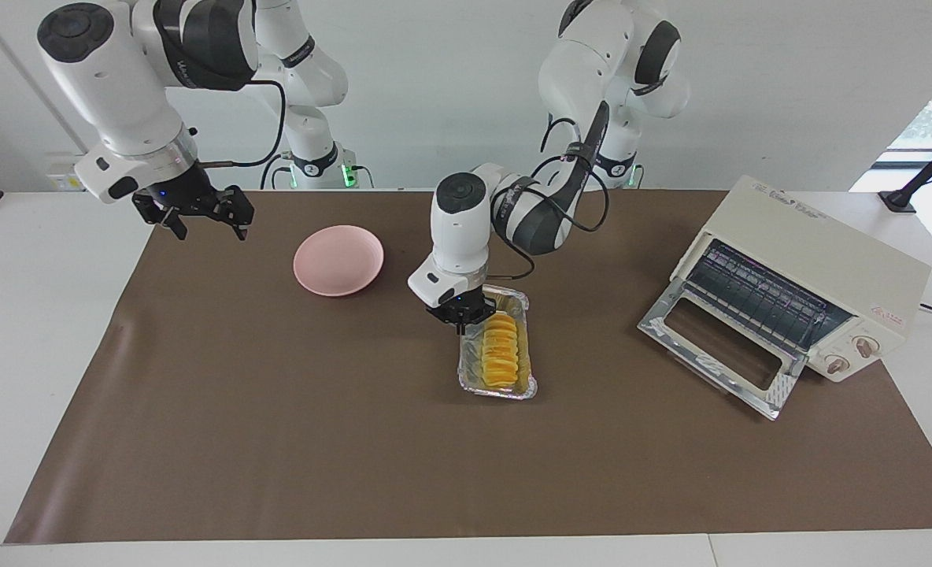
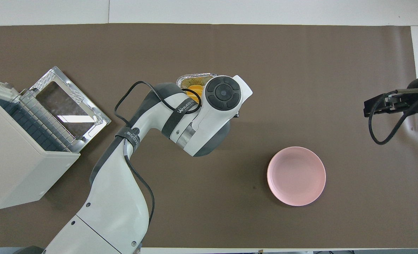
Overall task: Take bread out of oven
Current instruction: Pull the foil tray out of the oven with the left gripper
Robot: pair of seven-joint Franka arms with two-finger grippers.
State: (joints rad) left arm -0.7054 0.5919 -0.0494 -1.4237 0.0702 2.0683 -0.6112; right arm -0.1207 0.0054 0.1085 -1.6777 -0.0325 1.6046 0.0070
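The bread (image 1: 500, 349), a ridged golden-yellow loaf, lies in a crinkled foil tray (image 1: 499, 391) on the brown mat, outside the oven (image 1: 820, 252). My left gripper (image 1: 464, 313) is shut on the tray's rim on the long side away from the oven. From overhead the left wrist covers most of the tray (image 2: 196, 76) and only a bit of bread (image 2: 195, 88) shows. The cream oven (image 2: 15, 158) stands at the left arm's end of the table, its glass door (image 1: 718, 354) folded down and its wire rack bare. My right gripper (image 1: 198, 213) hangs open above the right arm's end of the mat, holding nothing.
A pink round plate (image 1: 338, 260) sits on the mat between the tray and the right gripper, also seen as the plate (image 2: 296, 175) from overhead. The oven's lowered door (image 2: 67, 106) juts out over the mat toward the tray.
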